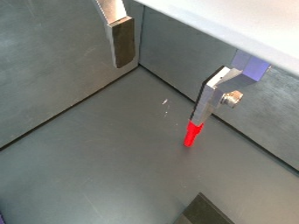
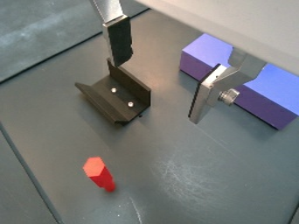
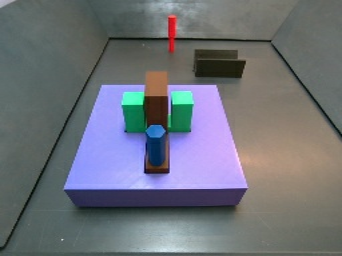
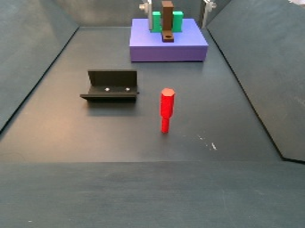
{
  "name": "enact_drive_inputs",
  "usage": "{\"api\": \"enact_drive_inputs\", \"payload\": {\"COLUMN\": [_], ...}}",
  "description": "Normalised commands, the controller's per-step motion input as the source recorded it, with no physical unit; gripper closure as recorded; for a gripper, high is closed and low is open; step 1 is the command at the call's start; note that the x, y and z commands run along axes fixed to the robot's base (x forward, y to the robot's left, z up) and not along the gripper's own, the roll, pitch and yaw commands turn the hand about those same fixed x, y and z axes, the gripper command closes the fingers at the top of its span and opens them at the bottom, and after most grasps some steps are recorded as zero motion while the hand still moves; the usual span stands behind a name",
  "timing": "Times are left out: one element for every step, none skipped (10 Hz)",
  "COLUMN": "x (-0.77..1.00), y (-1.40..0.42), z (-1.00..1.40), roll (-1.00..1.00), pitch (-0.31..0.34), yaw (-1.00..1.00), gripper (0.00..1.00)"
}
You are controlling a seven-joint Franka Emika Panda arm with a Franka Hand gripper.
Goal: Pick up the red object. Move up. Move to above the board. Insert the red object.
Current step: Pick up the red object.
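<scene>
Nothing is between the gripper (image 2: 158, 74) fingers; they stand wide apart, high over the floor. So the first step, picking up, is not yet done. The red object (image 4: 167, 109) stands upright on the floor beside the fixture (image 4: 111, 86), well apart from the board (image 3: 158, 160); I judge the gripper must descend around it

one red object (image 4: 166, 109), one board (image 3: 201, 160), two green blocks (image 3: 134, 111), one claw (image 2: 162, 74)
</scene>
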Motion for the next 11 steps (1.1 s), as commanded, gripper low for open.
{"api": "enact_drive_inputs", "payload": {"x": [0.0, 0.08, 0.19, 0.26, 0.27, 0.28, 0.24, 0.11, 0.09, 0.04, 0.05], "y": [0.32, 0.71, 0.8, 0.68, 0.53, 0.38, 0.13, 0.0, 0.0, 0.08, 0.16], "z": [-0.26, -0.33, -0.34, -0.33, -0.31, -0.24, -0.18, -0.22, -0.33, -0.34, -0.3], "roll": [0.0, 0.0, -0.04, -0.03, 0.0, 0.0, 0.0, 0.0, 0.0, 0.0, 0.0], "pitch": [0.0, 0.0, 0.0, 0.0, 0.0, 0.0, 0.0, 0.0, -0.026, -0.034, -0.019], "yaw": [-0.01, -0.04, -0.06, -0.02, 0.0, 0.0, 0.0, 0.0, 0.0, 0.0, 0.0], "gripper": [0.0, 0.0, 0.0, 0.0, 0.0, 0.0, 0.0, 0.0, 0.0, 0.0, 0.0]}}
